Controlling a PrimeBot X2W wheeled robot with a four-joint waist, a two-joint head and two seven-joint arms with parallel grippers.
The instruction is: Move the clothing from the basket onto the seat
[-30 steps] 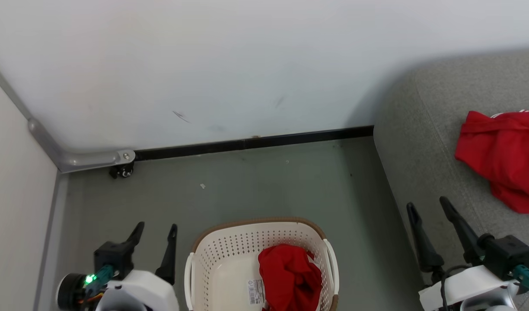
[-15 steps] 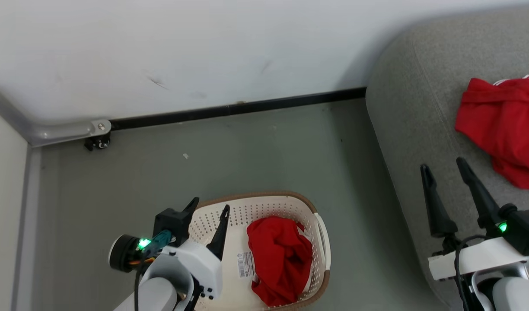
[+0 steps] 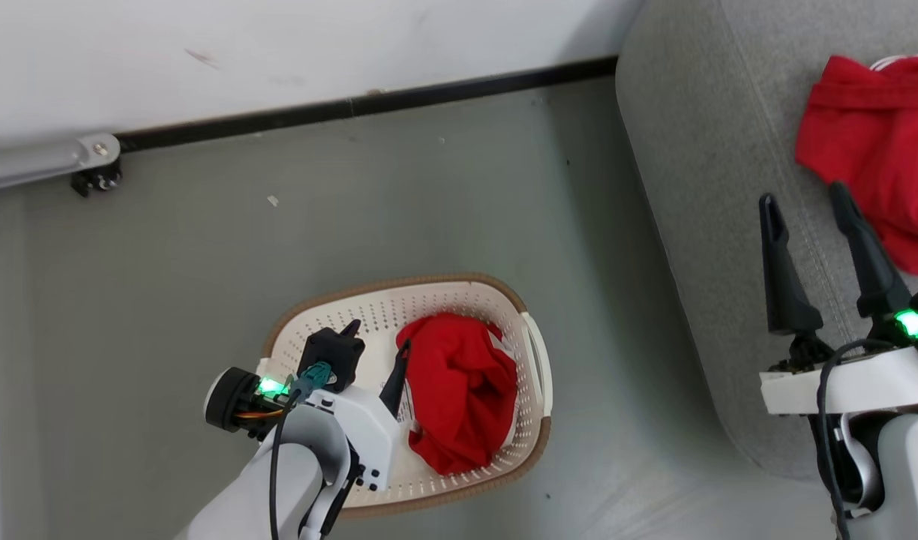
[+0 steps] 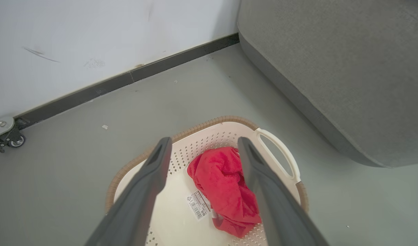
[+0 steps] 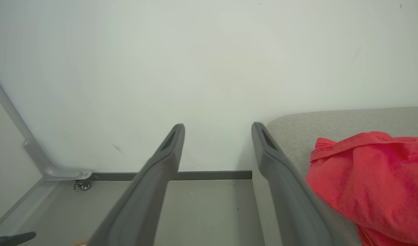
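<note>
A cream basket (image 3: pixel 399 285) with a brown rim stands on the floor, and a crumpled red piece of clothing (image 3: pixel 459 390) lies in its right half. My left gripper (image 3: pixel 378 337) hangs open over the basket's left half, just left of that garment. In the left wrist view the clothing (image 4: pixel 226 184) lies below and between the fingers of the left gripper (image 4: pixel 205 140), inside the basket (image 4: pixel 280 150). Another red garment (image 3: pixel 871 142) lies on the grey seat (image 3: pixel 714 187). My right gripper (image 3: pixel 802 193) is open above the seat's edge, left of that garment (image 5: pixel 373 174).
A white wall with a black baseboard (image 3: pixel 429 94) runs behind the basket. A metal bracket with a small caster (image 3: pixel 91 176) sits at the far left corner. Grey floor (image 3: pixel 429 210) lies between wall, basket and seat. A barcode sticker (image 4: pixel 197 204) is on the basket's bottom.
The head camera has tilted down, shifting the whole picture up. My left gripper has moved right, from beside the basket to over it, near the red garment. Both grippers stay open.
</note>
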